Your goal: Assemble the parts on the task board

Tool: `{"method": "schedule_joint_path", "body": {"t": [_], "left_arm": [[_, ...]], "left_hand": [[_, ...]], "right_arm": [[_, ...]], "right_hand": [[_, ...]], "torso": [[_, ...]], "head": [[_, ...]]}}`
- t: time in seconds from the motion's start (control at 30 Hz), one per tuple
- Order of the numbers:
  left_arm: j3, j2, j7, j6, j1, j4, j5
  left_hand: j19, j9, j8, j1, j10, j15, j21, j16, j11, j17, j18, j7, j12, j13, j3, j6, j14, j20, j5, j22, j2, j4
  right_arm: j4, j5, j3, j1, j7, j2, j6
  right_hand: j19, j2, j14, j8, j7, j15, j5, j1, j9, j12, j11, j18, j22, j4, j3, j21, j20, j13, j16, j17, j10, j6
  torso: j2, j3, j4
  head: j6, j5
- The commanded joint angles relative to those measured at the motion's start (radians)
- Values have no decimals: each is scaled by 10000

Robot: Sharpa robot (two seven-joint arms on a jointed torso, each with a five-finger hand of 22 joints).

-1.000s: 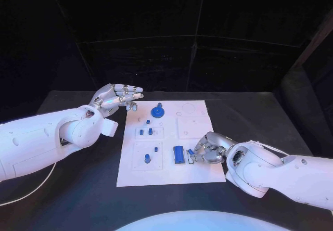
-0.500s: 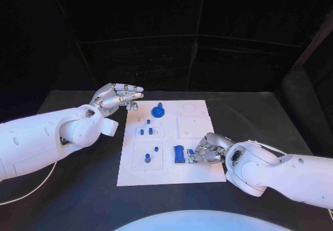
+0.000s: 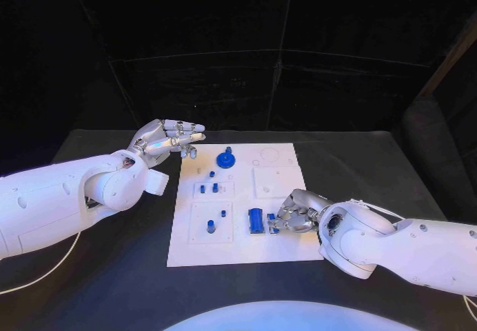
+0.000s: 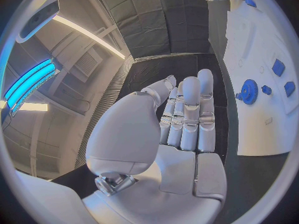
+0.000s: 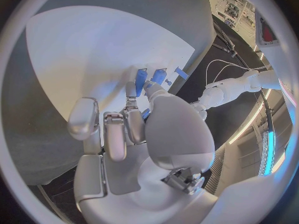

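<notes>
Your right hand (image 3: 295, 212) sat on the near right part of the task board (image 3: 281, 248), its fingers curled down around a small blue part (image 3: 272, 223) — whether they actually gripped it, you couldn't tell. Just left of that hand lay the larger blue block (image 3: 256, 221). Your left hand (image 3: 166, 138) hovered off the board's far left corner — fingers loosely bent, holding nothing. The blue gear (image 3: 227, 160) stood on the board near that corner.
</notes>
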Motion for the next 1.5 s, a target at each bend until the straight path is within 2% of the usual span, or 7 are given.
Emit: {"method": "schedule_joint_path", "body": {"t": [0.03,0.33,0.6,0.67,0.83,1.2,1.5], "left_arm": [[7,8,14,141,12,18,22],[7,8,5,141,12,15,22],[7,12,5,138,12,8,22],[7,13,5,137,12,6,22],[7,14,5,139,12,1,22],[6,14,4,145,11,-17,22],[6,26,7,150,10,-28,22]], "left_hand": [[-7,-9,-35,-77,-79,-19,-45,-39,5,1,136,13,36,-15,-55,-74,-53,55,-37,-8,1,-21],[-7,-9,-35,-77,-79,-19,-45,-39,5,1,136,13,36,-15,-55,-74,-53,55,-37,-8,1,-21],[-7,-9,-35,-77,-79,-19,-45,-39,5,1,136,13,36,-15,-55,-74,-53,55,-37,-8,1,-21],[-7,-9,-35,-77,-79,-19,-45,-39,5,1,136,13,36,-15,-55,-74,-53,55,-37,-8,1,-21],[-7,-9,-35,-77,-79,-19,-45,-39,5,1,136,13,36,-15,-55,-74,-53,55,-37,-8,1,-21],[-7,-9,-35,-77,-79,-19,-45,-39,5,1,136,13,36,-15,-55,-74,-53,55,-37,-8,1,-21],[-7,-9,-35,-77,-79,-19,-45,-39,5,1,136,13,36,-15,-55,-74,-53,55,-37,-8,1,-21]], "right_arm": [[-11,-15,-1,5,82,25,90],[-36,-15,-1,5,98,89,73],[-77,-136,-1,5,63,68,-58],[-73,-182,-1,5,60,23,-74],[-2,-250,-1,5,166,-153,-48],[292,-231,-2,5,773,-545,504],[119,-248,-4,4,743,-432,737]], "right_hand": [[2,11,1002,25,-109,-72,-82,-98,32,8,-43,-154,8,38,-36,-7,-76,846,43,2291,119,54],[10,-43,1002,68,-100,-68,-212,-322,131,-5,-35,-158,7,177,-252,-17,-81,847,43,2291,126,35],[13,-10,999,132,-67,-35,-2317,-1146,337,-51,6,-156,-11,871,-1228,-53,-48,844,35,2279,123,-9],[14,40,1000,138,-63,-31,-2567,-1217,375,-54,7,-155,-9,922,-1396,-57,-48,849,37,2284,121,-24],[11,89,1001,143,-65,-32,-2605,-1084,415,-61,6,-153,-17,867,-1498,-66,-48,851,38,2287,117,-48],[-18,106,1003,129,-36,-16,-2594,90,560,-108,28,-146,-52,263,-1798,-114,-36,853,42,2300,81,-177],[-18,218,1004,116,-43,-17,-2608,500,601,-123,22,-146,-46,9,-1898,-120,-32,855,43,2302,72,-189]], "torso": [[1,1,3],[-5,0,9],[-12,-4,6],[-9,-3,4],[-12,1,3],[-10,3,2],[5,0,17]], "head": [[7,-9],[-1,-8],[19,-30],[28,-40],[32,-41],[63,-55],[72,-52]]}}
